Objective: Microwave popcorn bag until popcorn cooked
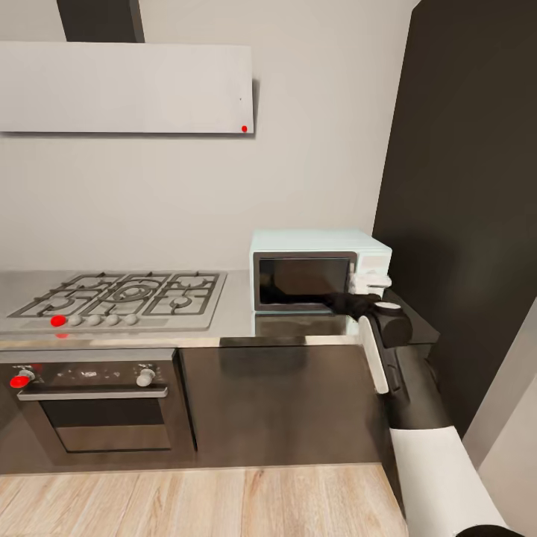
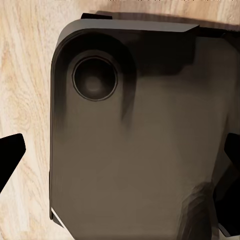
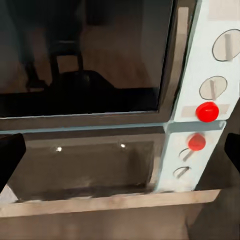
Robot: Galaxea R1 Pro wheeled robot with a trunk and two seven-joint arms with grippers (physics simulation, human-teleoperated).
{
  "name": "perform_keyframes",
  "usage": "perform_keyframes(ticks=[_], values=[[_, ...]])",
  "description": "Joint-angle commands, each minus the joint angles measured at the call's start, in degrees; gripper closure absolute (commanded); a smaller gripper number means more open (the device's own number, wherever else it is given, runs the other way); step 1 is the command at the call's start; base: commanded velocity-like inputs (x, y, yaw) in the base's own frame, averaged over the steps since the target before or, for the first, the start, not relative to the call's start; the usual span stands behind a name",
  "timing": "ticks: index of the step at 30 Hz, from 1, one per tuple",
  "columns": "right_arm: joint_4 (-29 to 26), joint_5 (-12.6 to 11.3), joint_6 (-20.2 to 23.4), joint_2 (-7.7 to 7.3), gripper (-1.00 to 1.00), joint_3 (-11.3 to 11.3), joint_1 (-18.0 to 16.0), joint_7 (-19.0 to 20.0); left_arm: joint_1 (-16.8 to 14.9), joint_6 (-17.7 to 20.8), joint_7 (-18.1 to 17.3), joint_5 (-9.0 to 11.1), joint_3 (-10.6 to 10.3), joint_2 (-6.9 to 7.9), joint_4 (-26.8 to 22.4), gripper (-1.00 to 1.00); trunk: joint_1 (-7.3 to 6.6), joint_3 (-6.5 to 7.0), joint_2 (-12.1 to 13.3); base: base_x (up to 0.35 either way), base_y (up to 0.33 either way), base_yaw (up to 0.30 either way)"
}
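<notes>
The pale mint-blue microwave (image 1: pixel 321 257) stands on the grey countertop (image 1: pixel 231 317) by the dark wall, its dark glass door (image 3: pixel 85 55) shut. My right gripper (image 1: pixel 369 283) hovers just in front of the control panel, level with its red dot (image 3: pixel 207 111) below two white knobs (image 3: pixel 213 87). The right gripper (image 3: pixel 120 155) is open, with its black fingertips (image 3: pixel 10 160) spread wide and nothing between them. My left gripper (image 2: pixel 120 150) is open too, pointing down at my own dark base (image 2: pixel 140 150). The popcorn bag and popcorn are out of view.
A gas hob (image 1: pixel 123 294) with black grates sits on the left of the countertop, above a black built-in oven (image 1: pixel 97 403). A tall dark panel (image 1: pixel 462 186) rises right of the microwave. A white hood (image 1: pixel 127 86) hangs above. The floor (image 1: pixel 194 503) is wood.
</notes>
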Motion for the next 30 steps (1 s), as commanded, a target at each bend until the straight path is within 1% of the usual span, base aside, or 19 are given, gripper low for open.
perform_keyframes(ticks=[1, 2, 3, 5, 7, 12, 15, 18, 26, 30], values=[[0.83, -0.24, -0.54, -1.39, -1.0, -0.66, -0.04, 1.93, 0.01, -0.08, -0.02, 0.5, 0.11, -0.01, -0.05, -1.0, 0.0, -0.05, -0.03, 0.0, 0.0, 0.0], [2.01, -0.19, -1.99, -4.11, -1.0, -2.61, -0.04, 5.9, 0.01, -0.09, -0.02, 0.49, 0.11, -0.01, -0.05, -1.0, 0.0, -0.05, -0.03, 0.0, 0.0, 0.0], [2.36, -0.04, -2.65, -5.59, -1.0, -3.98, -0.04, 8.45, 0.01, -0.1, -0.02, 0.48, 0.12, -0.01, -0.06, -1.0, 0.0, -0.05, -0.03, 0.0, 0.0, 0.0], [2.24, 0.54, -3.11, -6.61, -1.0, -5.07, -0.04, 10.33, 0.01, -0.11, -0.02, 0.45, 0.12, -0.01, -0.06, -1.0, 0.0, -0.05, -0.03, 0.0, 0.0, 0.0], [2.31, 0.9, -3.24, -7.07, -1.0, -5.36, -0.04, 10.6, 0.01, -0.11, -0.02, 0.45, 0.11, -0.01, -0.07, -1.0, 0.0, -0.05, -0.03, 0.0, 0.0, 0.0], [2.6, 1.17, -3.23, -7.19, -1.0, -5.63, -0.04, 9.96, 0.01, -0.11, -0.02, 0.43, 0.05, -0.01, -0.14, -1.0, 0.0, -0.05, -0.03, 0.0, 0.0, 0.0], [2.53, 3.09, -3.37, -6.69, -1.0, -5.43, -0.04, 7.38, 0.01, -0.11, -0.02, 0.43, 0.03, -0.01, -0.14, -1.0, 0.0, -0.05, -0.03, 0.0, 0.0, 0.0], [2.38, 3.79, -3.43, -6.47, -1.0, -5.03, -0.04, 6.24, 0.01, -0.04, -0.02, 0.52, 0.03, 0.05, -0.08, -1.0, 0.0, -0.05, -0.03, 0.052, 0.0, 0.0], [2.39, 3.87, -3.6, -6.43, -1.0, -5.21, -0.04, 6.42, 0.01, -0.02, -0.02, 0.61, 0.07, 0.07, -0.06, -1.0, 0.0, -0.05, -0.03, 0.269, 0.0, 0.0], [2.73, 3.16, -3.63, -6.44, -1.0, -5.21, -0.04, 6.65, 0.01, -0.02, -0.02, 0.61, 0.04, 0.07, -0.06, -1.0, 0.0, -0.05, -0.03, 0.248, 0.0, 0.0]])
